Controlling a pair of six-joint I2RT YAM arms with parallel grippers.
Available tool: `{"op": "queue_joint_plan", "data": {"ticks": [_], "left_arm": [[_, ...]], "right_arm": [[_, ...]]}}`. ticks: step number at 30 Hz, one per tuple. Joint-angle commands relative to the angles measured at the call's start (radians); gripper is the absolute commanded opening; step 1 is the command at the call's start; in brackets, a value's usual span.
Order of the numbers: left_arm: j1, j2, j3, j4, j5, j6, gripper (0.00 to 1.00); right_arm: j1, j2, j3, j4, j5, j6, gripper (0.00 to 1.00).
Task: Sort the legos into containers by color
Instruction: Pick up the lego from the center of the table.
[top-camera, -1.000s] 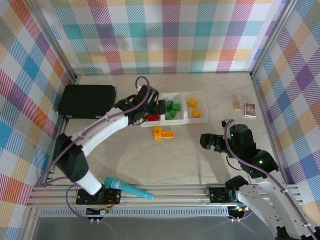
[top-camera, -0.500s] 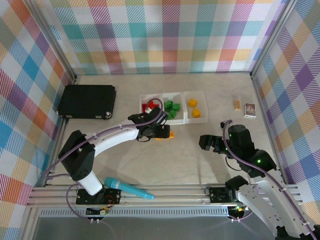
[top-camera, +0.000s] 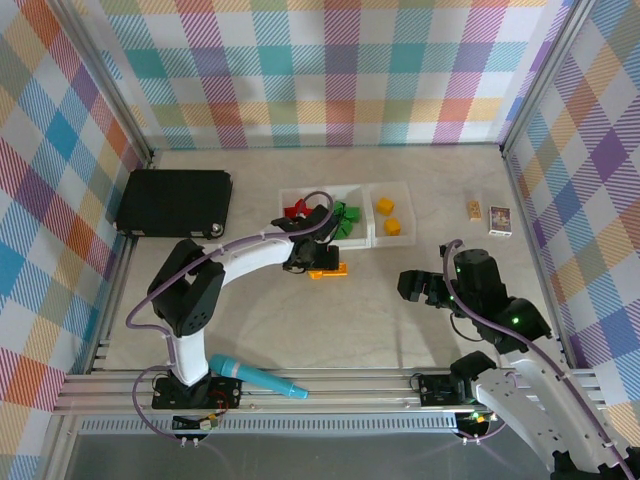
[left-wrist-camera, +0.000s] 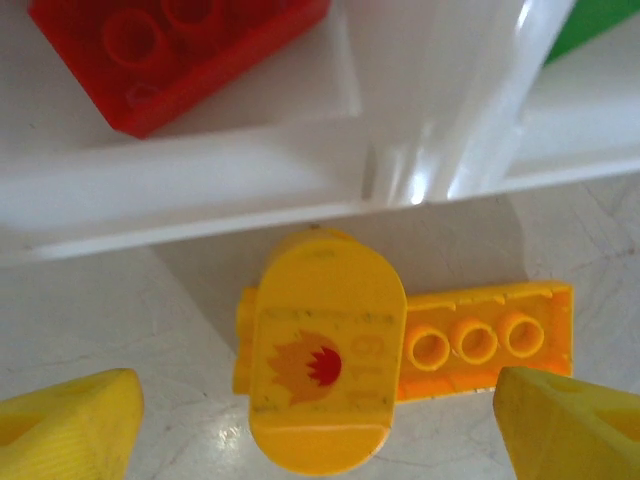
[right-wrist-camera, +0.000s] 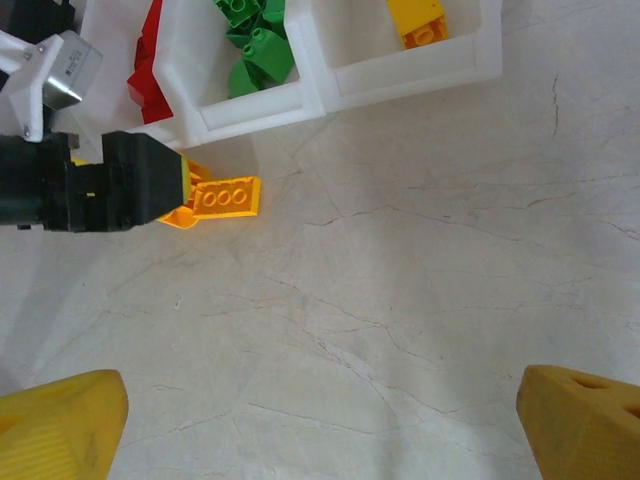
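My left gripper (top-camera: 322, 262) (left-wrist-camera: 320, 430) is open and low over the table, just in front of the containers (top-camera: 368, 232). Between its yellow fingertips (left-wrist-camera: 70, 420) lies a rounded yellow lego with a flame print (left-wrist-camera: 325, 360), untouched by either one. An orange lego plate (left-wrist-camera: 480, 340) (right-wrist-camera: 225, 196) lies against it. A red lego (left-wrist-camera: 180, 50) sits in the left bin, green legos (right-wrist-camera: 255, 45) in the middle one and yellow legos (top-camera: 390, 215) in the right one. Over bare table at the right, my right gripper (top-camera: 415, 285) (right-wrist-camera: 320, 430) stands open with nothing in it.
A flat black case (top-camera: 175, 202) lies at the back left. A teal marker (top-camera: 255, 377) rests near the front rail. Two small printed cards (top-camera: 475, 210) (top-camera: 500, 220) lie at the right by the checkered wall.
My left gripper has come from over the red bin toward the near side and down over the yellow legos on the table. The right arm has not moved.
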Motion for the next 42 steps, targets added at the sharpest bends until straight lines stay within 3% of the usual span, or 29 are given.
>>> {"op": "queue_joint_plan", "data": {"ticks": [1,14,22,30,42], "left_arm": [[0.012,0.027,0.041,-0.043,-0.004,0.012,0.88],[0.032,0.088,0.054,-0.048,0.001,0.005,0.72],[0.072,0.126,0.074,-0.078,0.021,-0.05,0.47],[0.073,0.122,0.046,-0.066,0.002,-0.084,0.46],[0.075,0.138,0.048,-0.088,-0.018,-0.102,0.53]], "right_arm": [[0.006,-0.017,-0.014,-0.021,0.02,0.019,1.0],[0.006,-0.013,-0.015,-0.027,0.027,0.022,1.0],[0.005,0.002,-0.014,-0.017,0.026,0.025,1.0],[0.006,-0.004,-0.01,-0.032,0.03,0.014,1.0],[0.006,-0.01,-0.026,-0.017,0.025,0.027,1.0]]}}
